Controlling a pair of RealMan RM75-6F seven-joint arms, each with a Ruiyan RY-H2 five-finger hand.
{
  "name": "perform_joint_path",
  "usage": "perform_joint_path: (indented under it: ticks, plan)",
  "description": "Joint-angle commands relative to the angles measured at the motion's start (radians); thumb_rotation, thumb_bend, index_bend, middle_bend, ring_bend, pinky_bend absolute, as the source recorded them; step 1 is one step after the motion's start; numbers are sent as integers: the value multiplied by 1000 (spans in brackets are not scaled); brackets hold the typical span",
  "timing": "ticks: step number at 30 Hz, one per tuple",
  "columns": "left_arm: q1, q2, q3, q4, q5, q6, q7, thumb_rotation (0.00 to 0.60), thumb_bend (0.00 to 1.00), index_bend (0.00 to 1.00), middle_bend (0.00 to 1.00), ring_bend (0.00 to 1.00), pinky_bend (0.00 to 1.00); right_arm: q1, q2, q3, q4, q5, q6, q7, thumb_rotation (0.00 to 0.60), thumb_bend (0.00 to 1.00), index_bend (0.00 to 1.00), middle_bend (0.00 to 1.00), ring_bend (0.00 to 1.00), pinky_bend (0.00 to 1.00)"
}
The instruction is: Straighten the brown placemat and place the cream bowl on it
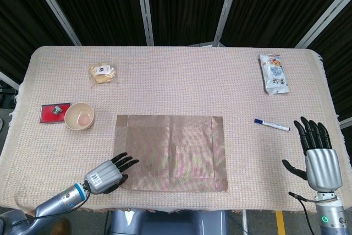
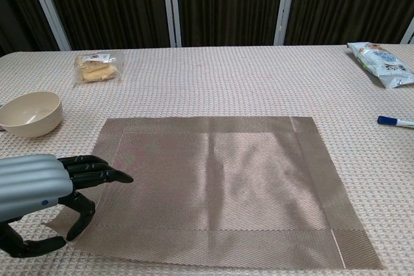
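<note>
Now your left hand [image 1: 104, 175] pinches the mat [image 1: 170, 152] corner, lower left; it's thin, floppy. Right hand [image 1: 319, 158] spread, empty. Bowl [image 1: 80, 116]: rigid, grip its rim.

The head view looks steeply down over the whole table [image 1: 176, 75]; the chest view sits low and near, facing across the placemat [image 2: 213, 185] both share.
</note>
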Motion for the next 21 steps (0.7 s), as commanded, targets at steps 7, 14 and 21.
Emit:
perform_joint_path:
  ticks: [7,14,21]
  plan:
    - [18,9,13,21,39,54,-102,600,0,144,0,0,0,0,-6,-7,2,-11,-3,-14,600,0,0,0,0,0]
    - [62,81,-92,50,-16,239,-188,600,0,67,0,0,0,-4,-4,-9,-2,-19,7,-10,600,0,0,0,0,0]
    - [79,89,-196,208,-200,204,-274,600,0,108,0,0,0,-6,2,-10,-10,-28,11,-3,600,0,0,0,0,0]
